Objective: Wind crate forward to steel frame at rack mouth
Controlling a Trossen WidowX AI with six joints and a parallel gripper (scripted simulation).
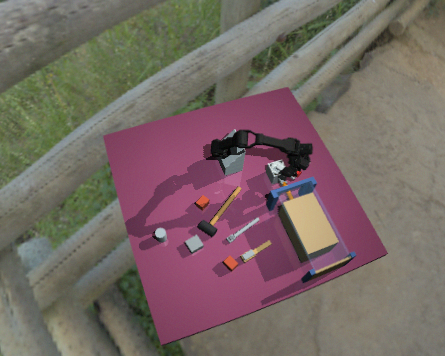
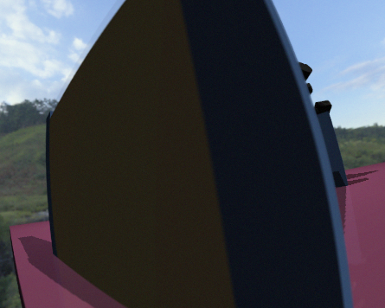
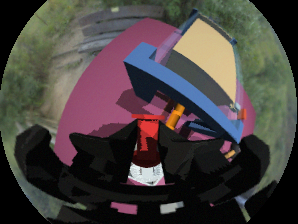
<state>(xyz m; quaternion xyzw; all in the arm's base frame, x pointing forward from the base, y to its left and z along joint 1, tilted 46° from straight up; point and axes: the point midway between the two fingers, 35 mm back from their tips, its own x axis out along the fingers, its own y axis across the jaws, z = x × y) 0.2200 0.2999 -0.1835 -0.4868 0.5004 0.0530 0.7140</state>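
Note:
The crate (image 1: 310, 220) (image 3: 206, 44), tan on top with dark sides, sits inside the clear-panelled cubby behind the blue frame (image 1: 294, 186) (image 3: 186, 83). It looks flat; its front is close behind the frame, and whether they touch I cannot tell. An orange strap (image 3: 175, 117) shows at the frame. The winch (image 1: 273, 171) (image 3: 145, 174) is a pale block in front of the mouth, partly behind my fingers. My gripper (image 1: 293, 174) (image 3: 148, 127) is shut on the red winch handle (image 3: 147, 134), by the winch. Whether the key is in the hole is hidden.
A black-headed hammer (image 1: 207, 228), a wrench (image 1: 243, 230), a brush (image 1: 255, 251), red blocks (image 1: 202, 202) (image 1: 230, 263), a grey block (image 1: 194, 244) and a white cylinder (image 1: 160, 234) lie left of the cubby. The rack's end (image 2: 138, 151) fills most of the exterior view.

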